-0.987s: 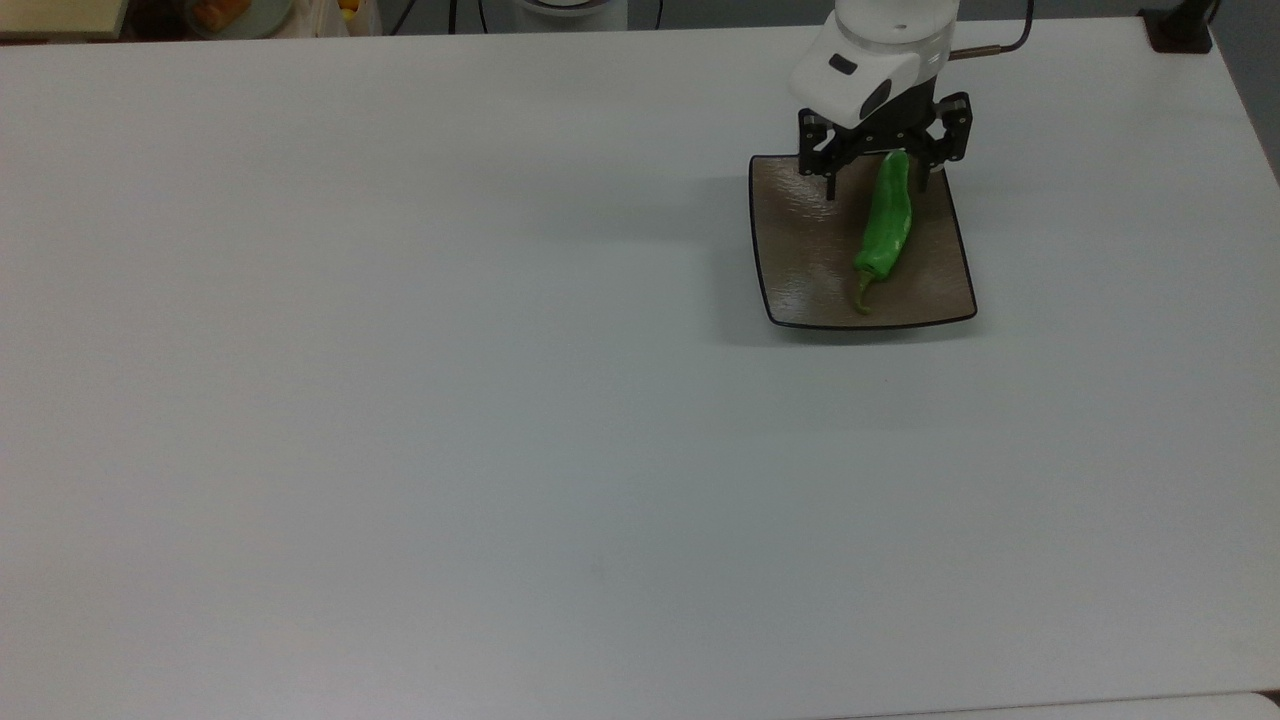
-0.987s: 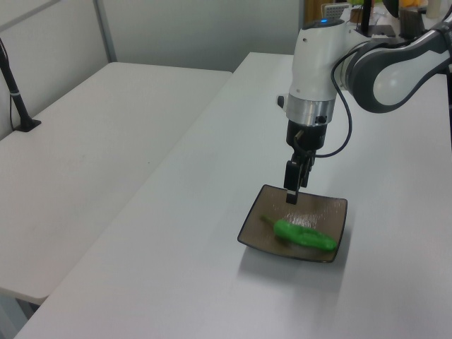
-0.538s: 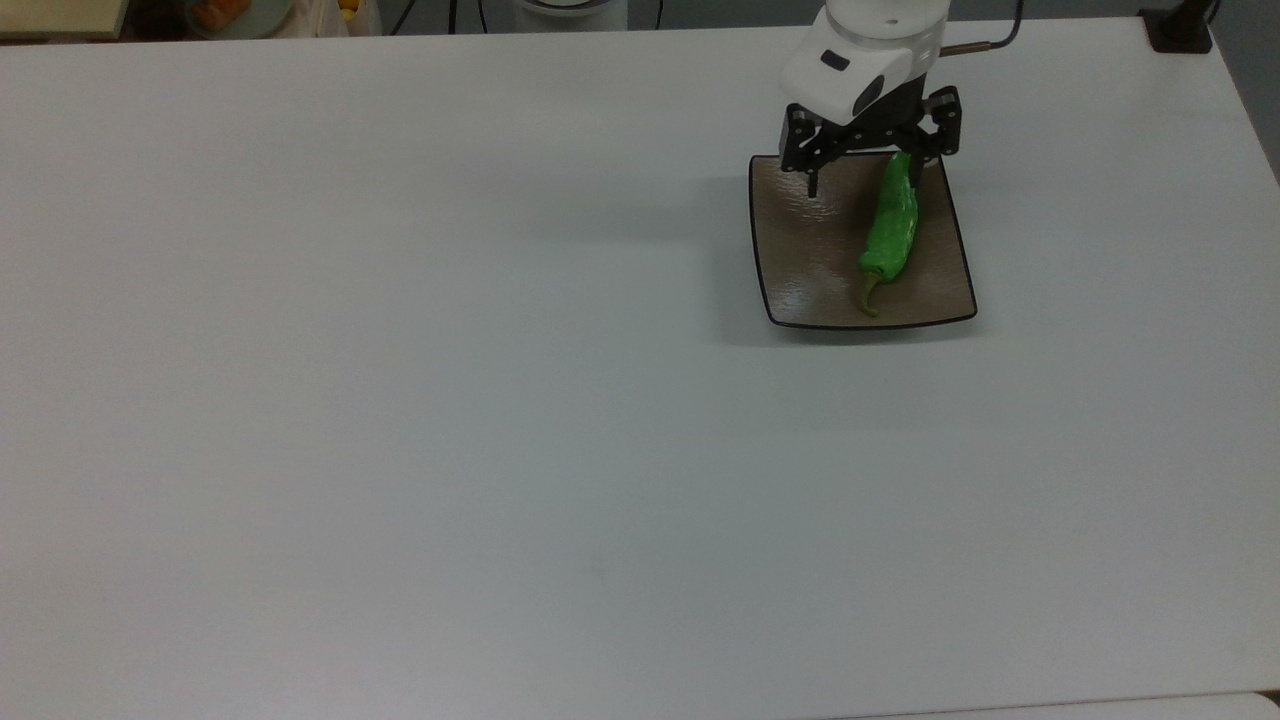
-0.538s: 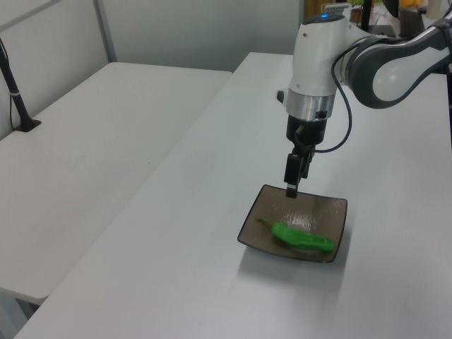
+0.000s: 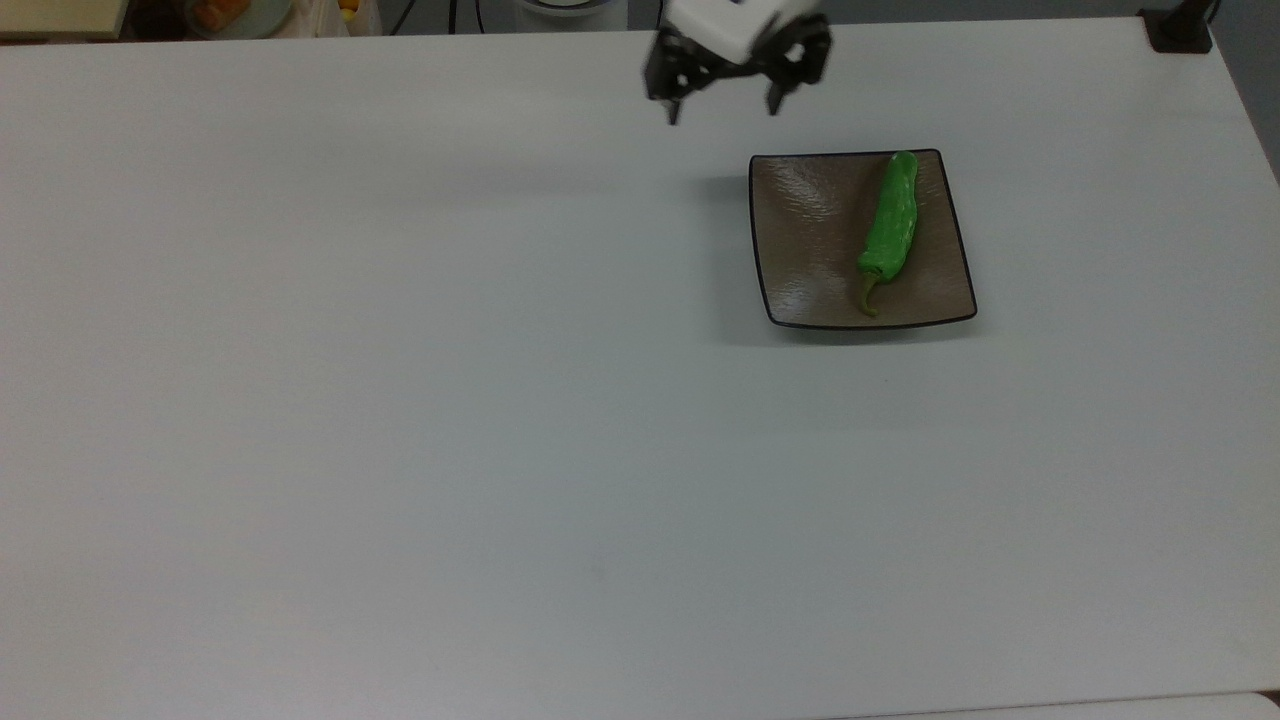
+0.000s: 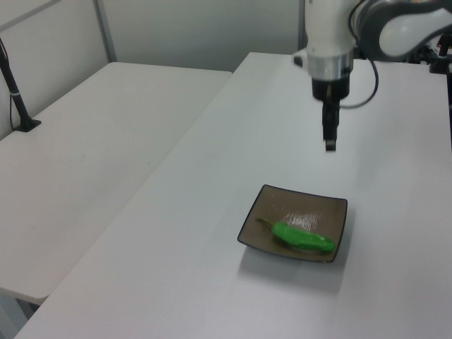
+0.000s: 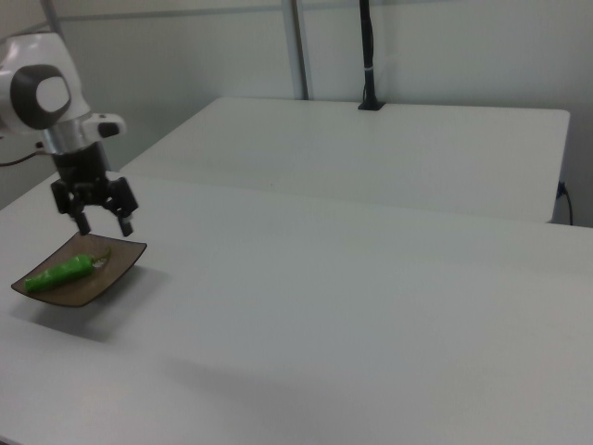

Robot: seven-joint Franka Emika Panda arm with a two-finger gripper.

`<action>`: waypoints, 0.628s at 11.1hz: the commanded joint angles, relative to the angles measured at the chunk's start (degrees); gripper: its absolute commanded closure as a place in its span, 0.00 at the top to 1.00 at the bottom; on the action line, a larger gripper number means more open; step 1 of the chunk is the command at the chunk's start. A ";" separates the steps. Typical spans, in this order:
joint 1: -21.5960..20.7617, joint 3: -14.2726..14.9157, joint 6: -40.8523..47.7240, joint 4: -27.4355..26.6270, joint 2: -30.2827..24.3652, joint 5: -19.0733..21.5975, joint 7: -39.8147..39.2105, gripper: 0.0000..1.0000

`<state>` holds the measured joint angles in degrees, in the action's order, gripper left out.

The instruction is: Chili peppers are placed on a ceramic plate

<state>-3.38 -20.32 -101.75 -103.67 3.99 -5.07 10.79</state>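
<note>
On the plate lies 1 pepper, resting free; above the table, the gripper hangs wide and empty, so placement looks finished.

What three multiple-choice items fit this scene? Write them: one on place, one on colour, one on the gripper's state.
1. Where does the chili pepper lie?
A. on the ceramic plate
B. on the bare table
C. between the fingers

2. What colour is the plate?
A. white
B. brown with a black rim
C. blue

3. How is the gripper?
A. shut on the pepper
B. open and empty
C. shut on the plate

Key: 1 A, the pepper rests inside the plate's rim. 2 B, the glossy brown face and dark edge show in the top view. 3 B, the fingers stand apart, off the plate, with nothing between them.
</note>
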 commanded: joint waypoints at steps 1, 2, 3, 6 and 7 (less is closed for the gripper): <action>-1.46 10.45 2.18 -1.10 -5.30 -0.03 -4.81 1.00; -1.19 12.39 1.39 -1.10 -5.57 0.24 -5.25 1.00; -1.54 14.67 -0.01 -1.27 -5.75 0.41 -7.08 1.00; -1.89 20.39 -1.08 -1.36 -5.84 1.47 -10.25 1.00; -1.89 22.06 -1.86 -1.36 -5.84 3.91 -11.92 1.00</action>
<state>-3.99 -2.14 -101.13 -103.74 -0.75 -4.79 2.36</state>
